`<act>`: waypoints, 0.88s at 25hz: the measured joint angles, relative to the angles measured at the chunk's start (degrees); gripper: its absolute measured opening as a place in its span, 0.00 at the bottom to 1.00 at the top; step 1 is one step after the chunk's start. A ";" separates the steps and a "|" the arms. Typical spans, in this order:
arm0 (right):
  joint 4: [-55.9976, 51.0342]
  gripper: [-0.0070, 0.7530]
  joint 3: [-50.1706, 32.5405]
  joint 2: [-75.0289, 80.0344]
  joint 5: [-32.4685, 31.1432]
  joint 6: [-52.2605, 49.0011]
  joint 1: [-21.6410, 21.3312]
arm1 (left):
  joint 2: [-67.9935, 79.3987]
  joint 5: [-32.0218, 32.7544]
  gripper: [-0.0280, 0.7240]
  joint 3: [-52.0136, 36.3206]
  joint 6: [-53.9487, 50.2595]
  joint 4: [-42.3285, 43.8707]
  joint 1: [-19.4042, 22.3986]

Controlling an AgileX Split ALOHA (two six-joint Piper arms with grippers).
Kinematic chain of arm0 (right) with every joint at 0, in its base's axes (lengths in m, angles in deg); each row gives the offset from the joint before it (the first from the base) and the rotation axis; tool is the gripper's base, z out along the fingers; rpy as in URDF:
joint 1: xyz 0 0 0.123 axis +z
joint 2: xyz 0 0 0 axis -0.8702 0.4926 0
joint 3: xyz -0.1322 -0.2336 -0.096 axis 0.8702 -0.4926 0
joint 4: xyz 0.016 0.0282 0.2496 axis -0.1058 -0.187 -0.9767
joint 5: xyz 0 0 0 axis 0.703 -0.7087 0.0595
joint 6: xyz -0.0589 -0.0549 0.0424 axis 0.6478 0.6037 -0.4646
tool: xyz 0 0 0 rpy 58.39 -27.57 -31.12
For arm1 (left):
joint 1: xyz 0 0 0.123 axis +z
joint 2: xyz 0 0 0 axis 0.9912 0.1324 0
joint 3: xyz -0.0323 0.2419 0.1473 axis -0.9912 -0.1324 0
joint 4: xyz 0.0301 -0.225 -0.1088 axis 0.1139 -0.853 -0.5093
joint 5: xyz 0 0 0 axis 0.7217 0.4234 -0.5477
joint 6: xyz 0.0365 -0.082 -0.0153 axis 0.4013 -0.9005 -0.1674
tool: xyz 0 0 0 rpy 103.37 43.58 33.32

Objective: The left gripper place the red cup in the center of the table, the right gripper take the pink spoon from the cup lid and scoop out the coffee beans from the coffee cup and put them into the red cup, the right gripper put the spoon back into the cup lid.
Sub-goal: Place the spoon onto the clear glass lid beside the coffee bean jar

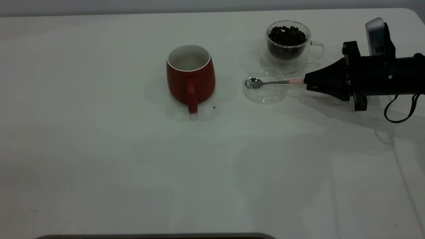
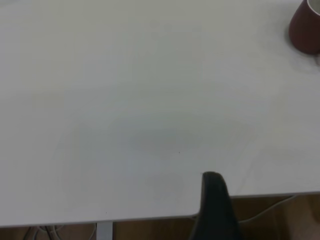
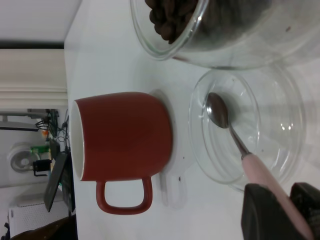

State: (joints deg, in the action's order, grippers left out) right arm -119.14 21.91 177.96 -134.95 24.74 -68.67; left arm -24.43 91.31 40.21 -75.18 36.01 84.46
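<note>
The red cup (image 1: pixel 190 78) stands upright near the middle of the table (image 1: pixel 132 166), handle toward the front, its inside white. To its right lies the clear cup lid (image 1: pixel 265 96) with the pink spoon (image 1: pixel 269 82) in it, bowl resting on the lid. My right gripper (image 1: pixel 305 81) reaches in from the right, shut on the spoon's pink handle (image 3: pixel 260 172). Behind the lid stands the glass coffee cup (image 1: pixel 288 44), filled with coffee beans (image 1: pixel 287 36). My left gripper (image 2: pixel 215 210) hangs at the table's edge, far from the red cup (image 2: pixel 306 27).
A few tiny dark specks lie on the table beside the red cup (image 1: pixel 214 107). A black cable (image 1: pixel 398 109) loops under the right arm. Wide bare tabletop spreads to the left and in front of the cups.
</note>
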 joint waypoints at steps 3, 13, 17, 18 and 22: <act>0.00 0.16 0.00 0.26 -0.14 0.00 0.00 | 0.00 0.00 0.82 0.00 0.00 0.00 0.00; -0.04 0.28 0.00 0.26 0.12 0.05 0.00 | 0.00 0.00 0.82 0.00 0.05 0.00 0.00; -0.04 0.50 0.00 0.28 0.24 0.05 0.00 | 0.00 0.00 0.82 0.00 0.12 0.00 0.00; -0.04 0.56 0.00 0.28 0.24 0.05 0.00 | 0.00 0.00 0.82 0.00 0.16 0.00 0.00; -0.04 0.71 0.00 0.28 0.24 0.05 0.00 | 0.00 0.00 0.82 0.00 0.16 0.00 0.00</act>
State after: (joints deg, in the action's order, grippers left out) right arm -119.18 21.91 178.25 -134.71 24.79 -68.67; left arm -24.43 91.31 40.21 -75.01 36.01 84.46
